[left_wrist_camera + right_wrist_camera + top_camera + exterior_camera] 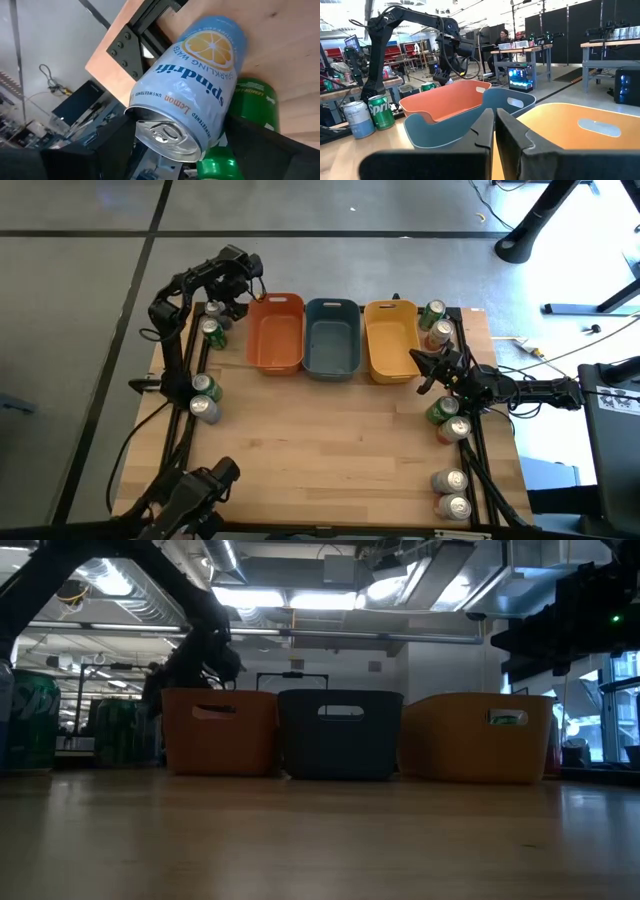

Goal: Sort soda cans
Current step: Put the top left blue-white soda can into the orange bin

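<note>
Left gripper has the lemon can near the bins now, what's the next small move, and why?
Probably carry it a little farther over the orange bin before releasing. The left gripper holds the lemon can, lifted at the table's far left corner, just outside that bin's rim, so a drop now would likely miss. Which bin is meant can't be told. The right gripper waits shut beside the yellow bin.

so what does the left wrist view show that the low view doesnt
Only the left wrist view shows the left gripper holding a pale blue lemon can, with a green can beside it. Only the low view shows the orange bin, grey-blue bin and yellow bin in a row. Both show the wooden table.
</note>
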You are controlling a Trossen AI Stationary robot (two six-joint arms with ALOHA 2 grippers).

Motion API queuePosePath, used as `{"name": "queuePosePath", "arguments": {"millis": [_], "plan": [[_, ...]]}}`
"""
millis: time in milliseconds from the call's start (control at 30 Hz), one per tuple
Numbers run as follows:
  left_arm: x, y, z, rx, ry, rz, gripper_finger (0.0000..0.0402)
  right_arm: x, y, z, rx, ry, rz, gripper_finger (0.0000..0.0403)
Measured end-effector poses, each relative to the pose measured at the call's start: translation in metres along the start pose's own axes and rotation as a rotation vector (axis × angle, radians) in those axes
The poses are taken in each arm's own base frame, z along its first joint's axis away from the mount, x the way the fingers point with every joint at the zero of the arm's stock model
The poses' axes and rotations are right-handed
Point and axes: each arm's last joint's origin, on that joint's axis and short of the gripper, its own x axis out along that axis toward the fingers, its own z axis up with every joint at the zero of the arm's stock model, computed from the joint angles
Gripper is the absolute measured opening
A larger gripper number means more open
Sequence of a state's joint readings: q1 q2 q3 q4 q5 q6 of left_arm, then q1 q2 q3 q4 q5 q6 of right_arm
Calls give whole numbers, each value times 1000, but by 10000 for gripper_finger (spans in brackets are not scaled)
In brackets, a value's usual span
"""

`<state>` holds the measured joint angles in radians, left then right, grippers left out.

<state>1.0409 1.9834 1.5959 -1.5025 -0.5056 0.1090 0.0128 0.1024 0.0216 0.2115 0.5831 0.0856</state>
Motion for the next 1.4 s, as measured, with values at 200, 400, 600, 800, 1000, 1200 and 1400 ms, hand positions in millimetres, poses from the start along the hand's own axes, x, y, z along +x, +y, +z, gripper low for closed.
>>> {"name": "queuePosePath", "arguments": {"millis": [200,400,600,800,1000,1200,1400], "plan": [[0,-2,-1,54,8,-15,290,0,0,0,0,0,0,19],[-9,-12,-4,116,-15,-45,290,0,0,0,1,-1,0,19],[-19,-16,-7,132,-75,-75,290,0,0,0,1,-2,0,19],[-22,-16,-9,133,-102,-120,290,0,0,0,1,-2,0,19],[-25,-22,-9,152,-114,-156,290,0,0,0,1,-3,0,19],[-30,-23,-13,130,-127,-83,290,0,0,0,-4,-5,-11,19],[-41,-17,-28,71,-160,-59,290,0,0,1,-5,-7,-11,19]]}}
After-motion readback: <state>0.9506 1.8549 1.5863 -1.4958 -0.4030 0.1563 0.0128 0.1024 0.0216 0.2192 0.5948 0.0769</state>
